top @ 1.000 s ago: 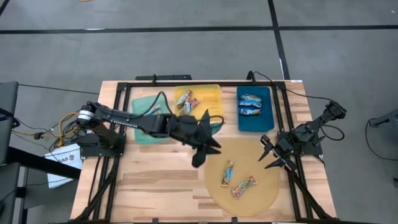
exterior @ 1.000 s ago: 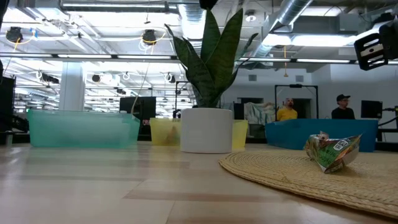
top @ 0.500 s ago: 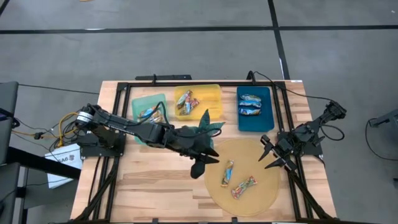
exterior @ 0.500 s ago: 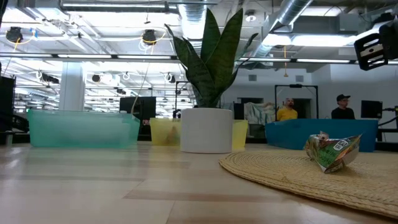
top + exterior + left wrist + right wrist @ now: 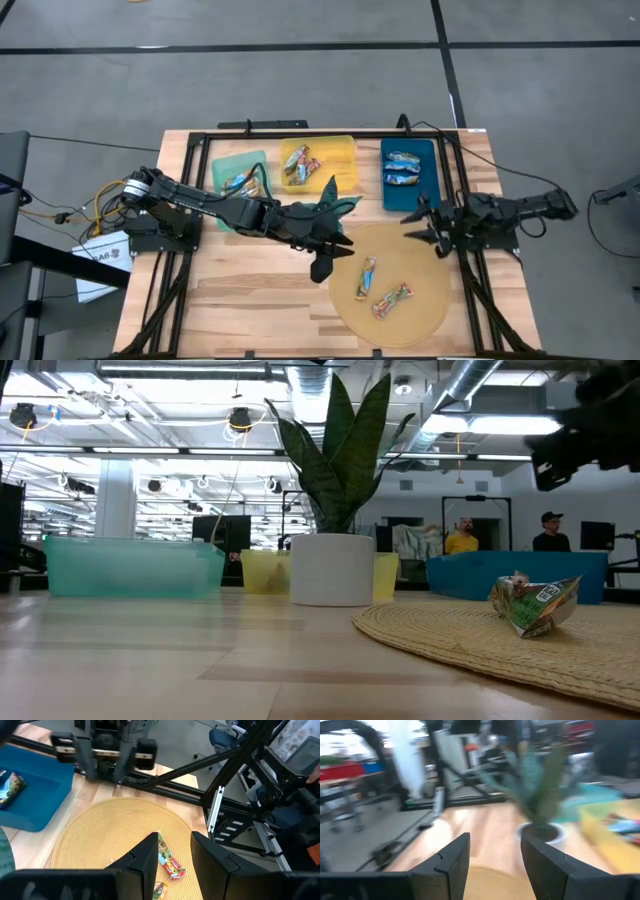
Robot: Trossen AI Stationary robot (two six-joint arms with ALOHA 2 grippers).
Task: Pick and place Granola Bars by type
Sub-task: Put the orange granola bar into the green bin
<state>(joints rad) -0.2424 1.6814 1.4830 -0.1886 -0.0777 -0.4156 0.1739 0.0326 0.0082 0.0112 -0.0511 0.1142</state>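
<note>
Two multicoloured granola bars (image 5: 366,278) (image 5: 392,300) lie flat on the round woven mat (image 5: 420,260); the left wrist view shows them (image 5: 168,862) just past my fingers, and the low view shows one (image 5: 535,603). My left gripper (image 5: 328,258) (image 5: 172,855) hovers open over the mat's left edge, beside the plant (image 5: 330,200). My right gripper (image 5: 418,224) (image 5: 492,855) is open above the mat's far right edge, pointing toward the table's left. More bars lie in the teal bin (image 5: 240,180), the yellow bin (image 5: 315,160) and the blue bin (image 5: 408,172).
The potted plant (image 5: 330,570) stands between the bins and the mat, close to my left arm. Black frame rails (image 5: 470,290) run along the table's left and right sides. Bare wood (image 5: 250,290) lies left of the mat. People show in the room beyond the table.
My left gripper has moved a little toward the near edge, to the mat's left rim. My right arm has swung and stretched out, carrying its gripper toward the far edge and the table's left, now pointing level toward the plant. The bars have stayed put.
</note>
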